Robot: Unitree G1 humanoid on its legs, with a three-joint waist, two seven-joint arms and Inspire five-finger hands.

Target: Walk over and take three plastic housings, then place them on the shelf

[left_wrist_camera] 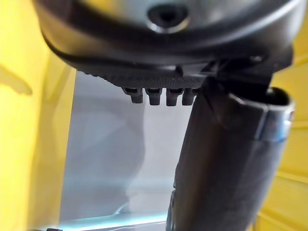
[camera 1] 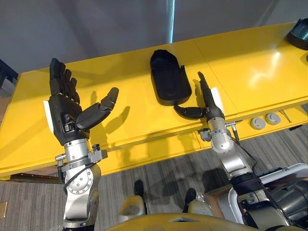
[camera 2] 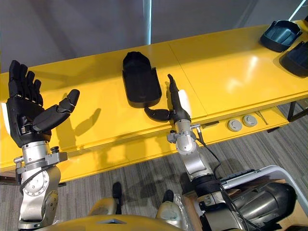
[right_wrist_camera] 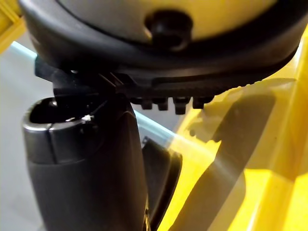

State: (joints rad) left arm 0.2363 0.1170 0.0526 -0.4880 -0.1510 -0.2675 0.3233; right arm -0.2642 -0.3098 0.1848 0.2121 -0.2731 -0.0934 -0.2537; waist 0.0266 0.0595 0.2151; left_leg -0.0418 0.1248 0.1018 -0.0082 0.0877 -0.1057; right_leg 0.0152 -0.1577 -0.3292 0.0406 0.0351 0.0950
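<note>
**Grasp approach: both hands spread, empty.**
The housing lies on the tabletop, just beside the right hand. Set fingers along its side and thumb round its near end, then close. The left hand hovers clear.

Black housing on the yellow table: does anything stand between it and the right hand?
Nothing visible does. The open right hand is just to the right of the black housing, with bare yellow table between them.
</note>
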